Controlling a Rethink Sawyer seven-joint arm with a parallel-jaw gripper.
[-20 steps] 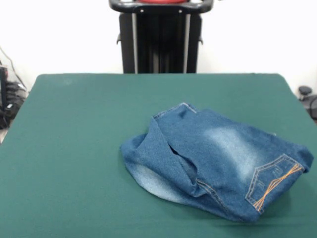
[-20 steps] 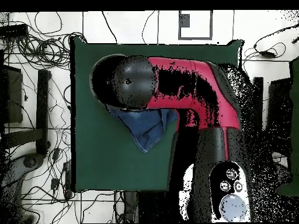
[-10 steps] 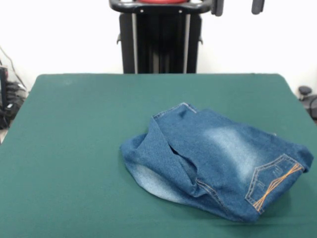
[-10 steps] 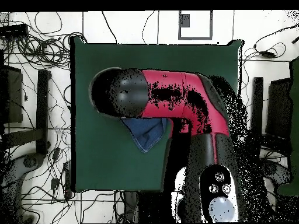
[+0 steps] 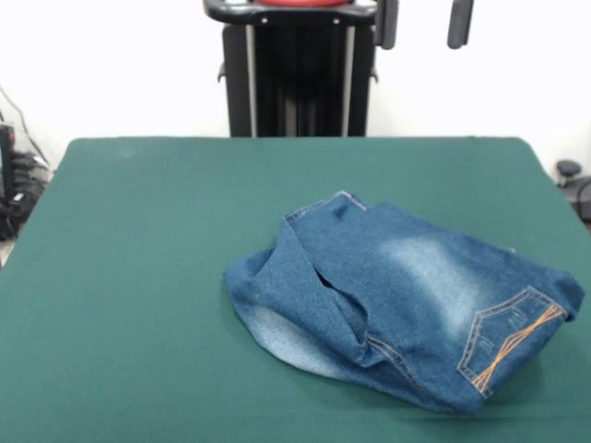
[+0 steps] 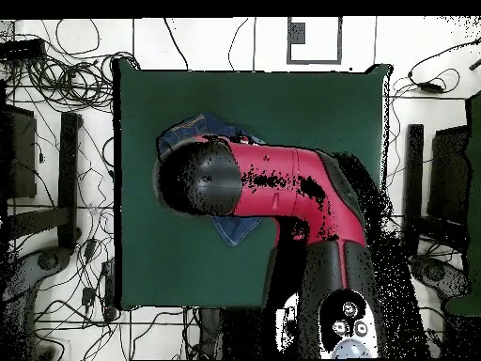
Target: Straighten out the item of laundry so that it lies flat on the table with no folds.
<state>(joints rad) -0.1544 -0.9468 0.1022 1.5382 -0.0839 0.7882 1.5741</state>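
Gripper (image 5: 421, 23) fingers, spread apart and empty, now reach further into the top right of the front view than a moment ago, so a grasp is likely coming. The jeans (image 5: 406, 309) lie bunched and folded at lower right, close to the table (image 5: 148, 277) edges there; open green cloth spreads leftward

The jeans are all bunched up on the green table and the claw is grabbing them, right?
Not quite. The front view shows the claw high above the table, open and touching nothing. The jeans are bunched up on the green table, as you said.
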